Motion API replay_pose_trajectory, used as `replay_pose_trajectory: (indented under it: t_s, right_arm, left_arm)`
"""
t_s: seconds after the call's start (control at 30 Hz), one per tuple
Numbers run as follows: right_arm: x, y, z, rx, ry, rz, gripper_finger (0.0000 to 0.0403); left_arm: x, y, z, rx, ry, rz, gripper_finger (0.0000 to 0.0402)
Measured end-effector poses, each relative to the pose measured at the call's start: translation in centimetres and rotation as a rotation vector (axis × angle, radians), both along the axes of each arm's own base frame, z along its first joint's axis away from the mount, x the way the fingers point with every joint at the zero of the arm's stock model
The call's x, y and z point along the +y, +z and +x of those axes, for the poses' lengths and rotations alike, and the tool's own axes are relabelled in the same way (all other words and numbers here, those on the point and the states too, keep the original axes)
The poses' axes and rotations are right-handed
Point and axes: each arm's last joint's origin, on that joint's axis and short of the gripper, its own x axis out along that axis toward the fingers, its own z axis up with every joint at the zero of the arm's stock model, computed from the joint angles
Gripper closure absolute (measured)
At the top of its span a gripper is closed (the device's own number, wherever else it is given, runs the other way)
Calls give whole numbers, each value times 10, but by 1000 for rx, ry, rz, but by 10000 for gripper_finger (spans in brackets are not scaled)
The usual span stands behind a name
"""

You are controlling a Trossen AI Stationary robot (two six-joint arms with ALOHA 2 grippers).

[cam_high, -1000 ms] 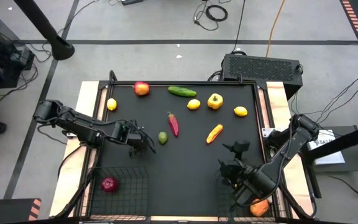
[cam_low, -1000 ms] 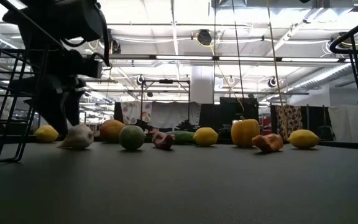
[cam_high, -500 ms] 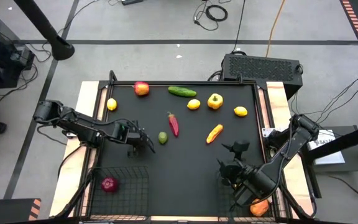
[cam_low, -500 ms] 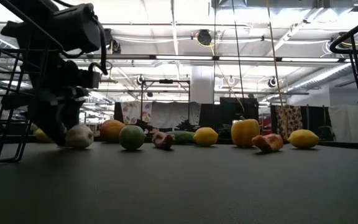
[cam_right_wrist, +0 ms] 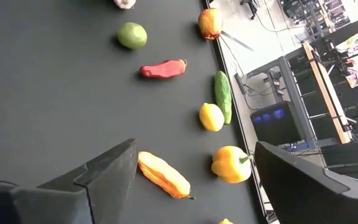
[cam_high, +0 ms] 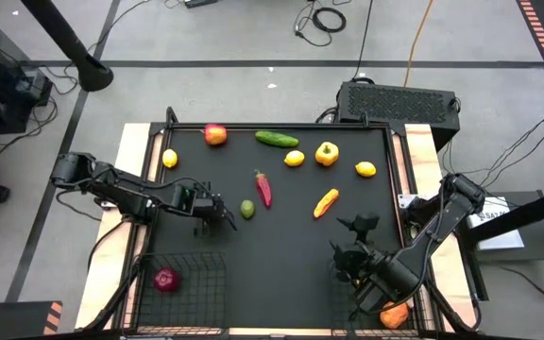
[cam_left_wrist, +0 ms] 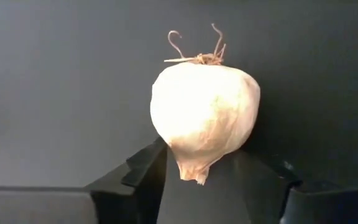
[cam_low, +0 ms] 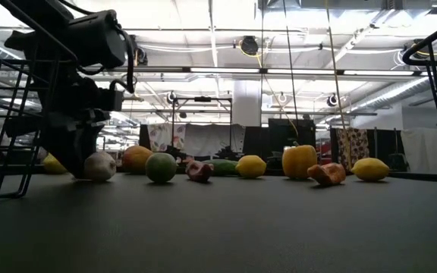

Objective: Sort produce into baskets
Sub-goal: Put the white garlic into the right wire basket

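A white garlic bulb (cam_left_wrist: 204, 115) lies on the black table, its tapered end between the fingers of my left gripper (cam_high: 223, 215), which points steeply down at the table's left middle. In the low view the garlic (cam_low: 99, 165) rests on the table beside the dark fingers. A green lime (cam_high: 247, 209) and a red chili (cam_high: 263, 188) lie just to its right. The left basket (cam_high: 196, 260) at the near left holds a purple onion (cam_high: 165, 280). Over the near right my right gripper (cam_right_wrist: 191, 168) hangs open, touching nothing. My left gripper has the garlic's lower, tapering part (cam_left_wrist: 169, 146) between its two fingers, one finger (cam_left_wrist: 143, 171) on each side. The fingers come from above, slanting down. The garlic sits on the table with its rooty end pointing away from the gripper.
Along the far side lie a red apple (cam_high: 215, 134), a cucumber (cam_high: 277, 139), lemons (cam_high: 170, 159), (cam_high: 294, 158), (cam_high: 365, 169) and a yellow pepper (cam_high: 327, 153). An orange vegetable (cam_high: 326, 202) lies mid-right. Another orange piece (cam_high: 395, 314) shows under the right arm at the near right corner.
My left gripper has sunk a little onto the garlic, rolled slightly, and its fingers have closed in on the bulb. The garlic has been nudged slightly and remains on the table.
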Motion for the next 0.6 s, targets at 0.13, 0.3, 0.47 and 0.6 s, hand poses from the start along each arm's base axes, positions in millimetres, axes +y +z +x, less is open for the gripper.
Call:
replay_pose_trajectory:
  t_s: [0.13, 0.3, 0.47, 0.6]
  right_arm:
    - [0, 0, 0, 0, 0, 0, 90]
    - [0, 0, 0, 0, 0, 0, 90]
    - [0, 0, 0, 0, 0, 0, 90]
    - [0, 0, 0, 1, 0, -1, 90]
  left_arm:
    - [0, 1, 3, -30, -18, 3, 248]
    - [0, 2, 6, -55, -25, 3, 274]
    - [0, 2, 6, -59, -10, -2, 281]
    - [-1, 13, 15, -101, -3, -9, 278]
